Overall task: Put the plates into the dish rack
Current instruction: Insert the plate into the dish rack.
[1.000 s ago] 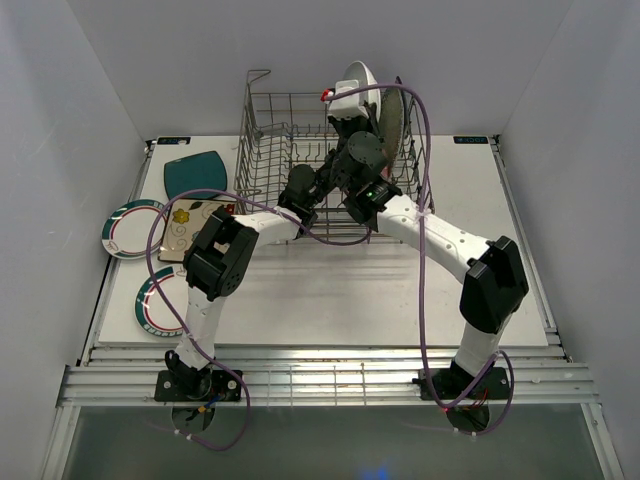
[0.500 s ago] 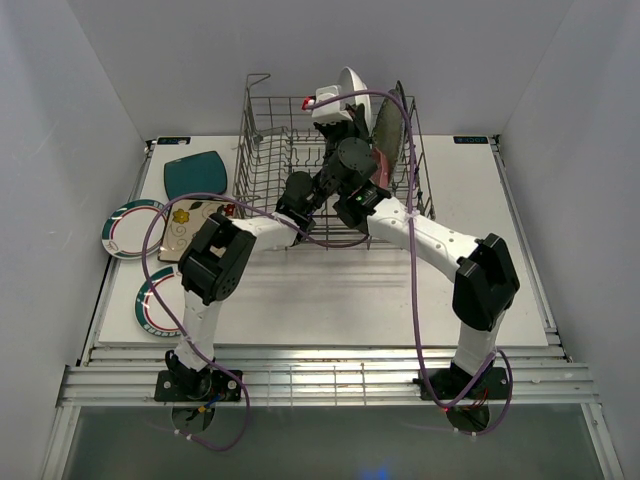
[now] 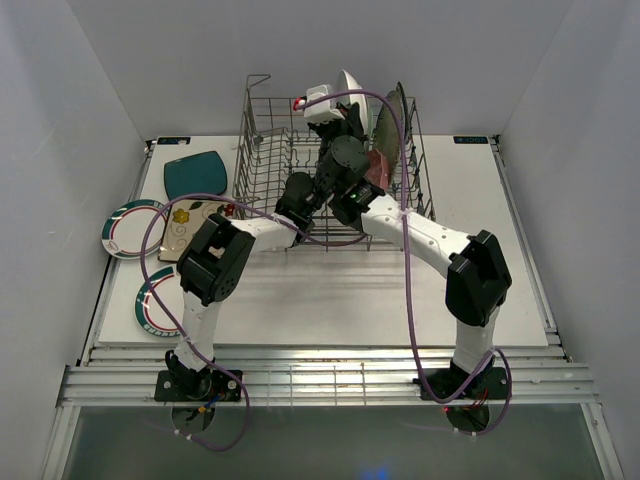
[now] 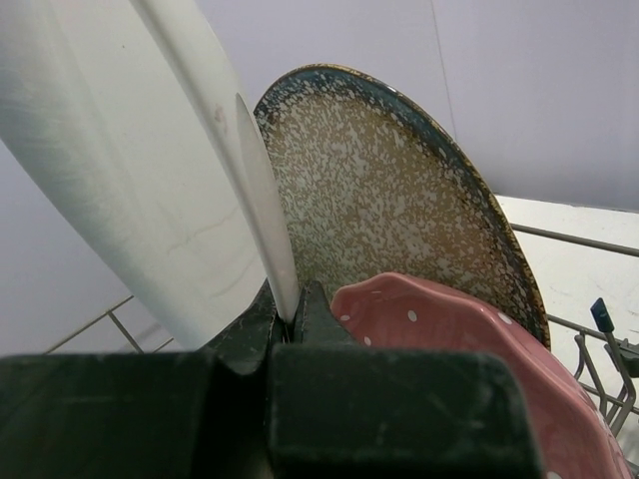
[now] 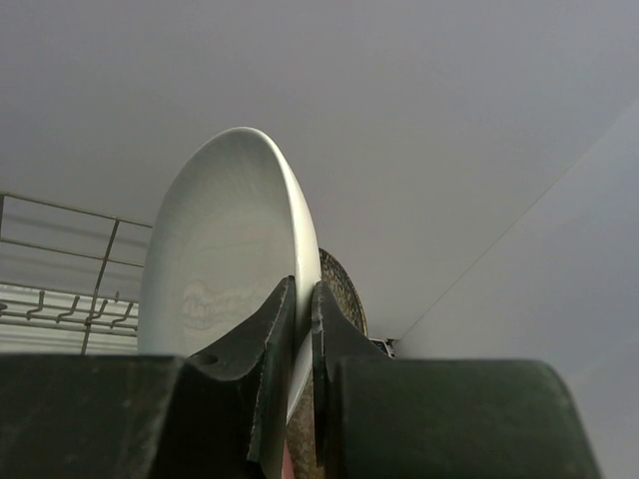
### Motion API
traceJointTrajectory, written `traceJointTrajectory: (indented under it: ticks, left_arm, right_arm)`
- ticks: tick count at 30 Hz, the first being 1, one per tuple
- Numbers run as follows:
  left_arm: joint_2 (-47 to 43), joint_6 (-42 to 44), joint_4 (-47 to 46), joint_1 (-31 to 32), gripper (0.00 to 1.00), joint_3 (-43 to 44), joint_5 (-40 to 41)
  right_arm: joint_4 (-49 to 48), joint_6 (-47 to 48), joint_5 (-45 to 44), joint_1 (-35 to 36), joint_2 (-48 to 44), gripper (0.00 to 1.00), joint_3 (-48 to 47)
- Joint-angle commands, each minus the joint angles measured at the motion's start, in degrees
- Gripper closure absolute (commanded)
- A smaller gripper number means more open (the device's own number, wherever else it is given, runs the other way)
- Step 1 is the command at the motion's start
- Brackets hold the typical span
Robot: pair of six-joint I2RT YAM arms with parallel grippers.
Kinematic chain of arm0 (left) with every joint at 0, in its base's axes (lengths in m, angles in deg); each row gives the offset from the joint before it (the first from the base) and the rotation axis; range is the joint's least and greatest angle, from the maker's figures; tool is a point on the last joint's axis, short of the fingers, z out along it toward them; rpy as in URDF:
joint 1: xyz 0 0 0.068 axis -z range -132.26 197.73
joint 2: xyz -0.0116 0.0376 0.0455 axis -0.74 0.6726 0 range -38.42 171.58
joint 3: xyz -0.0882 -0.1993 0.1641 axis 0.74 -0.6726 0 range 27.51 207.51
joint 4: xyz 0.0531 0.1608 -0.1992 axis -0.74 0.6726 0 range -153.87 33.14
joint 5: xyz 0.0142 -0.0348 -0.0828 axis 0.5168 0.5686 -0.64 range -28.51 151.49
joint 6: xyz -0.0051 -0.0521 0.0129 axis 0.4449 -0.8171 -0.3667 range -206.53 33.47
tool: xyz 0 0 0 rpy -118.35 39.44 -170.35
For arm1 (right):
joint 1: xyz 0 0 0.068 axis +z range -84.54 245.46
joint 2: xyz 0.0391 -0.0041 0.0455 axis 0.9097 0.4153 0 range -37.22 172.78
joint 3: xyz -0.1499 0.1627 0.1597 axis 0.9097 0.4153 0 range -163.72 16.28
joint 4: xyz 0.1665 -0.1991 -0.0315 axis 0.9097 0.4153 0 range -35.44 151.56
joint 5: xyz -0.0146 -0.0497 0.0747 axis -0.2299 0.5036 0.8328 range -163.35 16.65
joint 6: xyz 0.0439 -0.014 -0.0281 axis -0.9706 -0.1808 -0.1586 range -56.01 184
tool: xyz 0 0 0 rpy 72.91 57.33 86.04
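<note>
- dish rack (image 3: 268,150): back centre of surface (image 3: 330,300).
- Rack's far right: large plate (image 4: 100,150) upright; flat plate (image 4: 399,220) right of it; deep plate (image 4: 439,339) before that.
- Left of rack: rear square plate (image 3: 195,173), near square plate (image 3: 188,228); leftmost, rear round plate (image 3: 128,228), near round plate (image 3: 150,305).

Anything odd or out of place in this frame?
The left tool and right tool both pinch the rim of one white plate, tilted at the far end of the dish rack, an unusual double grip. Nothing looks spilled or broken. At far left, a green-rimmed round plate seems to overhang the table edge.
</note>
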Motion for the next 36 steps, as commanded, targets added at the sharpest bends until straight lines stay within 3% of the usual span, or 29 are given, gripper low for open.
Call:
traceJointTrajectory:
  ticks: [1, 21, 36]
  left_arm:
    - [0.82, 0.88, -3.53, -1.05, 1.00, 1.31, -3.84]
    - [1.26, 5.45, 4.03, -2.28, 1.00, 13.00, -6.74]
    - [-6.47, 13.89, 7.28, -2.37, 1.00, 4.39, -12.54]
  right_arm:
    - [7.29, -1.28, 3.95, 6.12, 4.09, 0.92, 0.61]
    - [8.52, 0.92, 3.42, 4.97, 4.45, 0.92, -8.62]
    - [9.31, -1.80, 3.78, 4.88, 2.60, 0.92, -6.94]
